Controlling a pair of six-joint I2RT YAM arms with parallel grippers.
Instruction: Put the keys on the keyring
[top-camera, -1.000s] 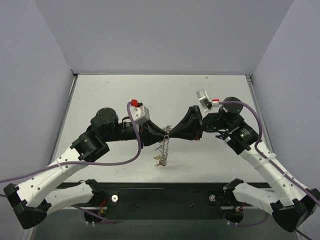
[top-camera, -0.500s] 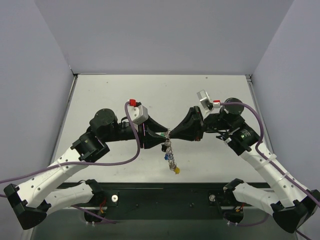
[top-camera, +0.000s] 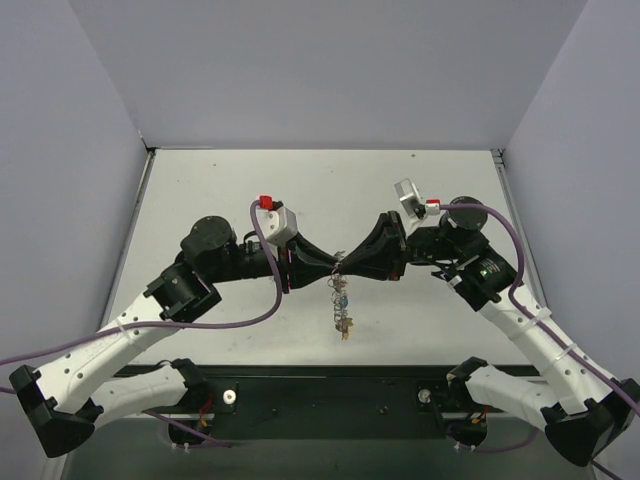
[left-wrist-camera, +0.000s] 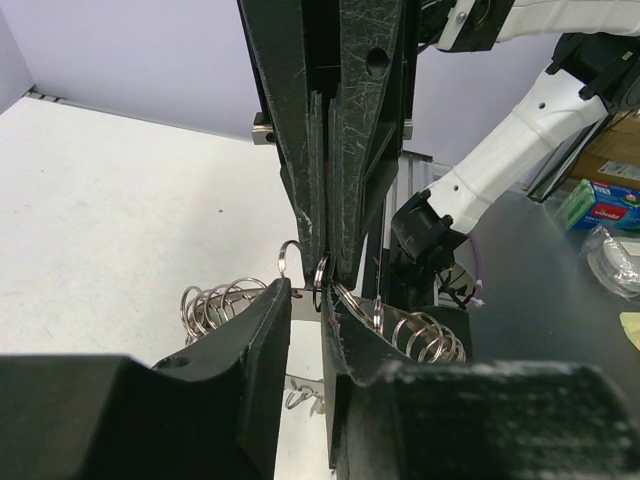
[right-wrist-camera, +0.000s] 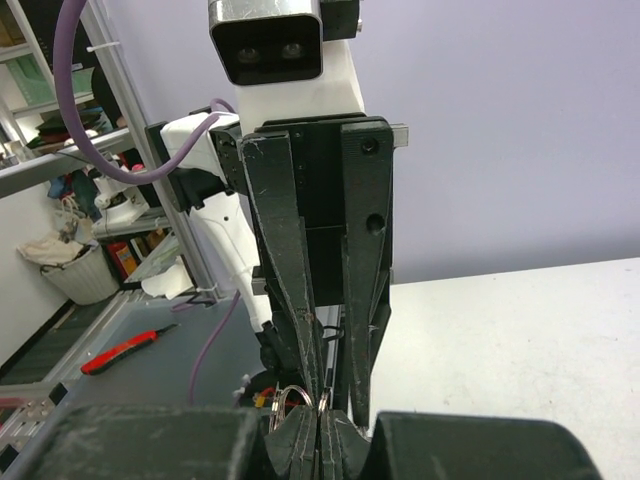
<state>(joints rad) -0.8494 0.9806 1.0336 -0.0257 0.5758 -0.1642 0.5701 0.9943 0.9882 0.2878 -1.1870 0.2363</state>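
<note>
so the big round silvery metal keyring (top-camera: 340, 300) with the coiled rim is up in the air mid-table, dangling toward 6 o'clock from the spot where both tools meet; a few tiny metal keys (top-camera: 345, 327) with coloured heads look threaded on it, a yellowish one lowest and a bluish one above, so I'd guess this is well along, maybe one key or a final check left; the right gripper (right-wrist-camera: 320, 418), reaching in from 3 o'clock, is pinched tight on the ring's wire; the left gripper (left-wrist-camera: 306, 305), in from 9 o'clock, has its jaws a sliver apart with wire crossing the gap, and I can't tell if it's actually clamping; no loose key shows on the white tabletop (top-camera: 200, 190), but the arms cover part of it; the key count and the ring's split end are too small to make out, and both wrist views cut off the hanging part
</note>
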